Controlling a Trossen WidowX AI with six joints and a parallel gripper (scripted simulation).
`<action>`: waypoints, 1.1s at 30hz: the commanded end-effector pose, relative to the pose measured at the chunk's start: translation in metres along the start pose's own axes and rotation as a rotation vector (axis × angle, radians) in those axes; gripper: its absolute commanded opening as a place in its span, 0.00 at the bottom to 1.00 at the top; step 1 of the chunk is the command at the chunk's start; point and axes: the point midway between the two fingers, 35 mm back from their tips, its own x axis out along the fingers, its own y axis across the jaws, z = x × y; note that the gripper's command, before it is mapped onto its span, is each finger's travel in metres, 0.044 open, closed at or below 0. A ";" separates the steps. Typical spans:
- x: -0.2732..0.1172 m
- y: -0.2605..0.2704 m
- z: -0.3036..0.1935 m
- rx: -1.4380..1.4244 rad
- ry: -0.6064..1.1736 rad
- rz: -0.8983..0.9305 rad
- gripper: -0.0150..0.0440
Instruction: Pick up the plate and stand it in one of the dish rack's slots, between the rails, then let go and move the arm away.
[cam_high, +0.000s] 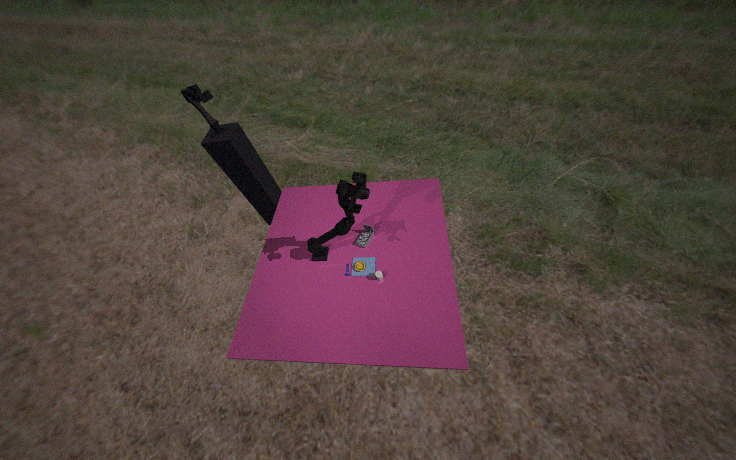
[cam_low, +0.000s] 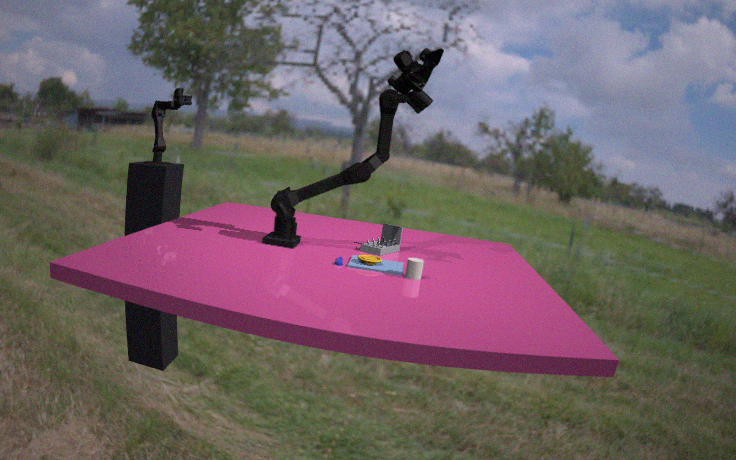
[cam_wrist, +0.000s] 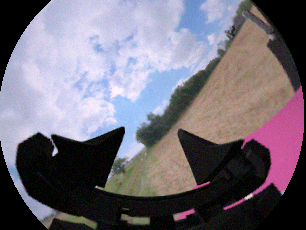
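Observation:
A yellow plate (cam_high: 359, 266) (cam_low: 369, 260) lies flat over a light blue board (cam_high: 371, 262) (cam_low: 391, 266) on the pink table. The grey dish rack (cam_high: 364, 237) (cam_low: 381, 251) stands behind the board, with short upright pegs and a taller panel at one end; no plate shows in it. My gripper (cam_low: 436, 54) (cam_wrist: 152, 131) is open and empty, held high above the table and far from the plate and rack. The wrist view shows mostly sky and field between the fingers, with neither plate nor rack.
A white cylinder (cam_high: 379, 275) (cam_low: 414, 269) stands at the board's right corner. A small blue object (cam_high: 347, 269) (cam_low: 338, 261) lies just left of the board. A black pillar (cam_high: 242, 172) (cam_low: 153, 200) with another small arm on top stands beyond the table's left edge.

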 end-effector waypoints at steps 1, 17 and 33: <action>0.000 0.001 0.001 0.004 -0.001 0.002 0.93; -0.039 0.044 0.083 0.429 -0.026 0.171 0.93; -0.079 0.064 0.156 0.838 0.003 0.351 0.93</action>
